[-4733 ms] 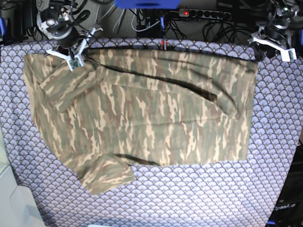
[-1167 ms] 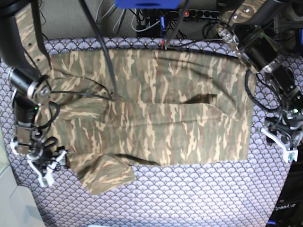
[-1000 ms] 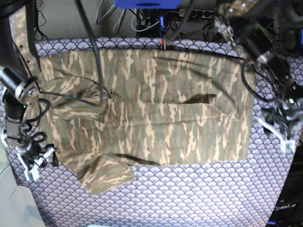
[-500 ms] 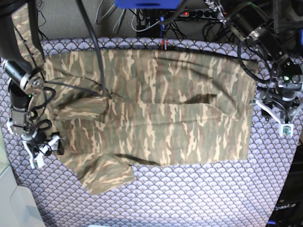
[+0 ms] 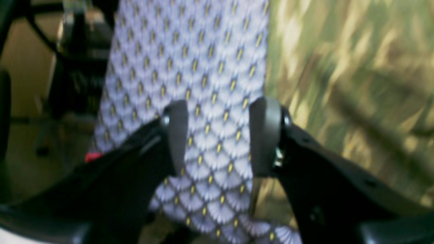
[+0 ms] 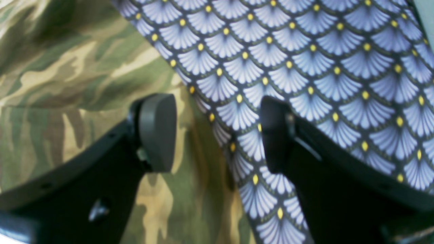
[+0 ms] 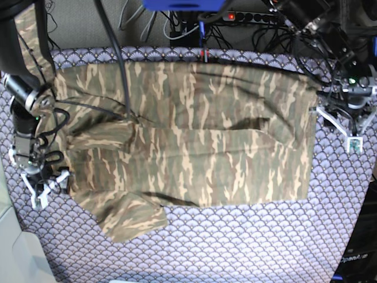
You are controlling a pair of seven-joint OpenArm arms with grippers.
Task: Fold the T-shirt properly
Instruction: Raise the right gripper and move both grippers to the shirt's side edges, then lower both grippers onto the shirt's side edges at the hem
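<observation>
Lying flat on the tablecloth (image 7: 235, 247), the T-shirt (image 7: 194, 147) has the right gripper (image 6: 218, 132) and left gripper (image 5: 217, 135) at opposite edges, both spread apart, holding nothing

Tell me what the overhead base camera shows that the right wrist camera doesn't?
Only the base view shows the whole T-shirt spread flat, both arms, the left gripper off the shirt's right edge, and the cables and power strip behind the table. Only the right wrist view shows, close up, the right gripper with jaws apart straddling the shirt's edge, one finger over camouflage cloth, the other over the tablecloth. Both show the camouflage shirt lying on the fan-patterned tablecloth.
</observation>
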